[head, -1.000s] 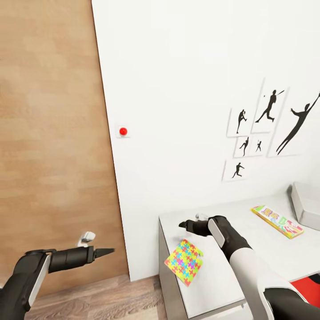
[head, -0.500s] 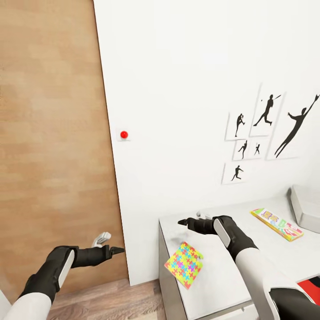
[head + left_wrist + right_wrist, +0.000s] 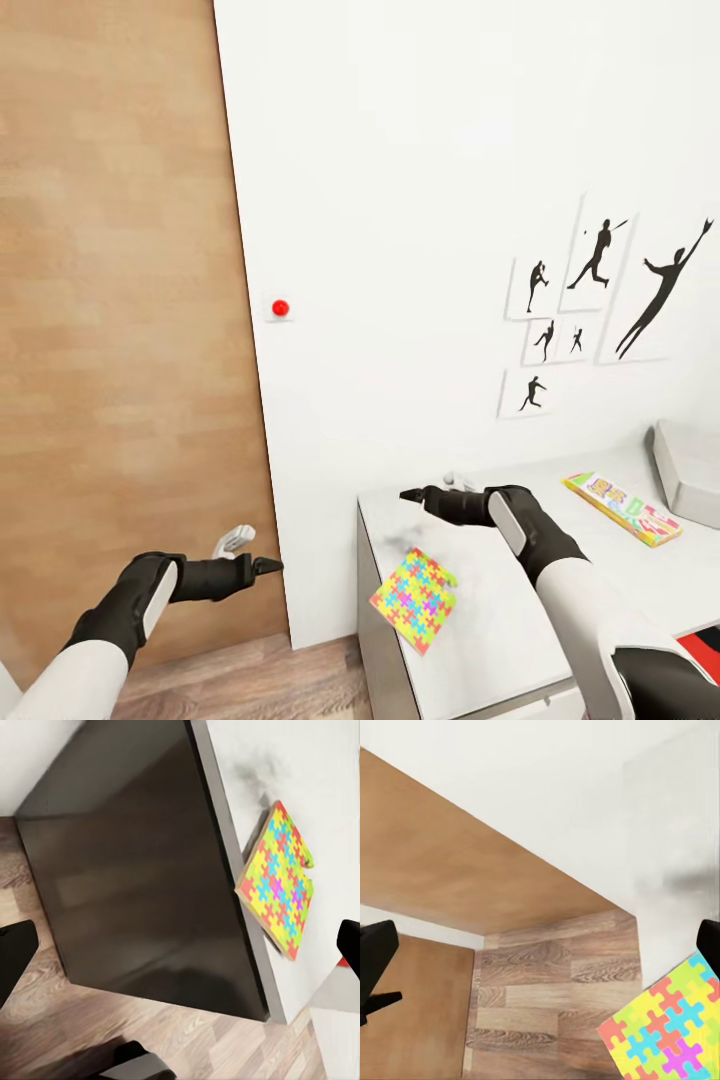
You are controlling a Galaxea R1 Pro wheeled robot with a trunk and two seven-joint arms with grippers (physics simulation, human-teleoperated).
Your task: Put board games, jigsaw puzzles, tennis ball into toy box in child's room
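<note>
Approach to the jigsaw puzzle [image 3: 414, 599] is in hand: it overhangs the bench [image 3: 500, 620] corner, untouched. We judge both tools apart and empty, the right tool [image 3: 412, 496] above the puzzle, the left tool [image 3: 262, 566] beside it off the bench. Next, lower and clamp it.

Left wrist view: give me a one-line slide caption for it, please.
Looking down on a colourful jigsaw puzzle overhanging the edge of a white table, the table's dark side panel and wood floor below.
</note>
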